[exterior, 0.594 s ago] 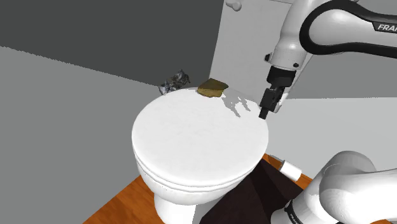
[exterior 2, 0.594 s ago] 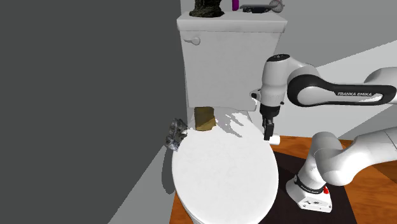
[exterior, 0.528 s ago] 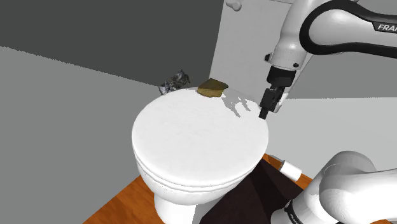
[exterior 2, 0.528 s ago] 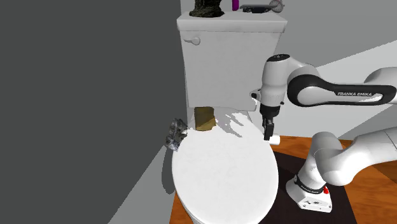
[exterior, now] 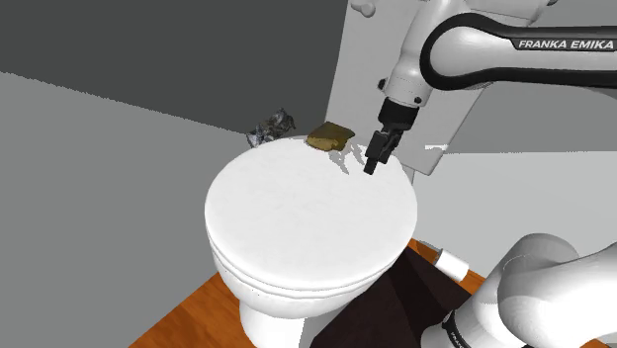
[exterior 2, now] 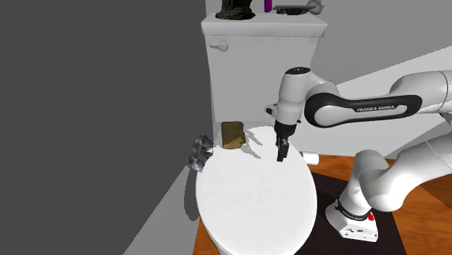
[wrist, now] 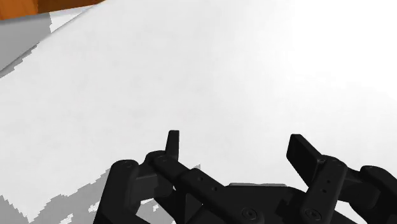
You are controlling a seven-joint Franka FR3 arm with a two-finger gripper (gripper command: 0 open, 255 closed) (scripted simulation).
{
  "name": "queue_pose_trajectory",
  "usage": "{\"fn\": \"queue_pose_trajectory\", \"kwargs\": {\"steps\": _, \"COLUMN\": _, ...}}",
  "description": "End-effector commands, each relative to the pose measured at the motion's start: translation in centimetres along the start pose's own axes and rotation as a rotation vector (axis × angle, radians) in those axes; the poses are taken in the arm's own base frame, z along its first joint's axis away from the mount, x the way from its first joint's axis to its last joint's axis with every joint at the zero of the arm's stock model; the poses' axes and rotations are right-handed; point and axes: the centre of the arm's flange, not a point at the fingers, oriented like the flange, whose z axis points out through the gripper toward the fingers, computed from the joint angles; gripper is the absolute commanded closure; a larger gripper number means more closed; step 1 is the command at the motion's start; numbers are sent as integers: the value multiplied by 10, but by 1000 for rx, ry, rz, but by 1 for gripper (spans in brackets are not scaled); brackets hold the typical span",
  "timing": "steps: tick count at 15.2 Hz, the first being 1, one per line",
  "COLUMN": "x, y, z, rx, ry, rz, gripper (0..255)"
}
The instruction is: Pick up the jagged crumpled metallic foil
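Foil (exterior: 272, 127) beside lid (exterior: 307, 213), gripper (exterior: 372, 166) downward, fingers (wrist: 172, 144) apart

The foil (exterior: 272, 128) sits at the rear edge of the toilet lid (exterior: 307, 217), on the shoulder view's left; a block (exterior: 330, 136) lies just right of it, before the tank (exterior 2: 261, 72); the gripper (exterior: 372, 163) hangs over the lid's rear, right of the block.

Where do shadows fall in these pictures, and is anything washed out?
Shoulder view: a ragged grey shadow lies on the toilet lid beside the end effector. Second exterior view: that shadow sits between the brown block and the end effector. Wrist view: lid glares white; sawtooth-edged shadow beside the fingers.
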Motion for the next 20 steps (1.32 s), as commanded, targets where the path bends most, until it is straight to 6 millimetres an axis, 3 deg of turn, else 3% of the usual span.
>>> {"fn": "queue_pose_trajectory", "kwargs": {"steps": 1, "x": 22, "y": -2, "z": -1, "rx": 0, "ry": 36, "rz": -22, "gripper": 0}}
{"fn": "queue_pose_trajectory", "kwargs": {"steps": 10, "x": 117, "y": -20, "z": 2, "rx": 2, "ry": 183, "rz": -119, "gripper": 0}}
{"fn": "queue_pose_trajectory", "kwargs": {"steps": 20, "x": 218, "y": -51, "z": -11, "rx": 4, "ry": 347, "rz": -227, "gripper": 0}}
